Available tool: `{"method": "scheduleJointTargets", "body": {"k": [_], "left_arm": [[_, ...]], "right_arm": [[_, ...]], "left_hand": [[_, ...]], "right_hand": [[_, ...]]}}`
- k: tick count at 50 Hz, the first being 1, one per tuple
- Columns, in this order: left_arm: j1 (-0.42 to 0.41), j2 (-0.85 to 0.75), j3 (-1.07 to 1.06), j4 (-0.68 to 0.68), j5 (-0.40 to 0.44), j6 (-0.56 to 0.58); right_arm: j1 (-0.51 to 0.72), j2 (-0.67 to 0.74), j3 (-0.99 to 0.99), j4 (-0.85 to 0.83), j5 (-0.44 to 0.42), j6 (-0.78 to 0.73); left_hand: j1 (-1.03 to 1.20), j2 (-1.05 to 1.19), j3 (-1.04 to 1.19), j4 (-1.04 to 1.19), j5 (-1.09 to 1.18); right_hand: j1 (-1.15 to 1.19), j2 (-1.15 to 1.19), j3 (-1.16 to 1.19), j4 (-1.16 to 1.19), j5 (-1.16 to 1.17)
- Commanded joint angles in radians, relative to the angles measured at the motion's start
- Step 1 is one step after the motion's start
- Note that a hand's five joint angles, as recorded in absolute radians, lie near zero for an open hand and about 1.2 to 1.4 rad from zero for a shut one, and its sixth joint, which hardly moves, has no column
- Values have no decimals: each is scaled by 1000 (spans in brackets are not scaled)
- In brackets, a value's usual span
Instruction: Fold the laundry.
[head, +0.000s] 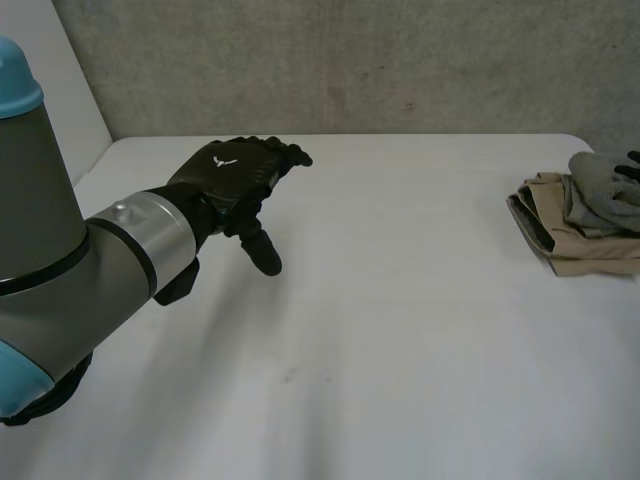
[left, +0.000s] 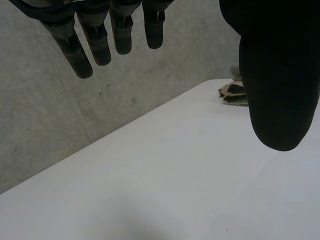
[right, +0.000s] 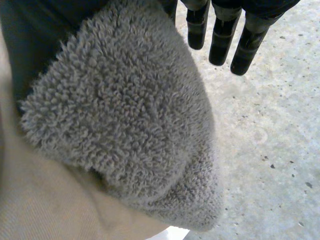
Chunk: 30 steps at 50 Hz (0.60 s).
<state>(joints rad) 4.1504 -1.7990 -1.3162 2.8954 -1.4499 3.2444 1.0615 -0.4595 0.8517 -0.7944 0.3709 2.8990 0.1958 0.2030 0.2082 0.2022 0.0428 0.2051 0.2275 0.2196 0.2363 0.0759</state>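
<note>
A folded tan garment (head: 580, 245) lies at the table's right edge with a grey fluffy towel (head: 605, 195) on top of it. My right hand (head: 633, 162) is at the far side of this pile. In the right wrist view the towel (right: 130, 115) bulges under the palm over the tan garment (right: 45, 205), and my right hand's fingers (right: 220, 30) reach straight past it, open and off the cloth. My left hand (head: 235, 170) hovers open above the table's left half, far from the pile. Its fingers (left: 100, 45) are straight and the thumb is spread. The pile (left: 234, 92) lies far beyond them.
The white table (head: 400, 330) stretches bare between my left hand and the pile. A grey concrete wall (head: 350, 60) stands behind its far edge. Past the towel the right wrist view looks across at the speckled concrete wall (right: 270, 125).
</note>
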Motion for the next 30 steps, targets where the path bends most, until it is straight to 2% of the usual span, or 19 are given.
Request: {"method": "scheduleJointTargets", "body": {"k": [1,7,11,15,18,22,25,26,29,30], "left_arm": [[-4,1,2,-2,-1,0],[-4,1,2,-2,-1,0],[-4,1,0,-2,-1,0],[-4,1,-5,-1,0,0],[-6,1,-6,-1,0,0],[-6,1,-9,-1,0,0],[-4,1,-9,-1,0,0],[-4,1,-9,-1,-1,0],[-3,6,-6,-1,-3,0],[-2,9,-2,-1,-3,0]], "right_arm": [[-31,-109,95,29,49,3],[-48,-214,122,164,167,5],[-38,-266,72,390,252,2],[-35,-330,35,587,282,-1],[-35,-364,15,694,301,2],[-29,-395,-37,834,385,3],[40,-400,-104,934,523,8],[79,-400,-150,980,607,8],[135,-393,-221,1038,715,5],[168,-395,-256,1061,776,2]], "left_hand": [[-6,-13,-18,-12,-27],[-6,-13,-18,-12,-27],[-6,-13,-18,-12,-27],[-6,-13,-18,-12,-27],[-6,-13,-18,-12,-27],[-6,-13,-18,-12,-27],[-6,-13,-18,-12,-27],[-9,-16,-21,-15,-30],[-12,-19,-24,-18,-33],[-15,-22,-27,-21,-36]], "right_hand": [[-31,-53,-45,-62,-76],[-31,-53,-45,-62,-76],[-31,-53,-45,-62,-76],[-31,-53,-45,-62,-76],[-31,-53,-45,-62,-76],[-31,-53,-45,-62,-76],[-31,-53,-45,-62,-76],[-31,-53,-45,-62,-76],[-31,-53,-45,-62,-76],[-31,-53,-45,-62,-76]]}}
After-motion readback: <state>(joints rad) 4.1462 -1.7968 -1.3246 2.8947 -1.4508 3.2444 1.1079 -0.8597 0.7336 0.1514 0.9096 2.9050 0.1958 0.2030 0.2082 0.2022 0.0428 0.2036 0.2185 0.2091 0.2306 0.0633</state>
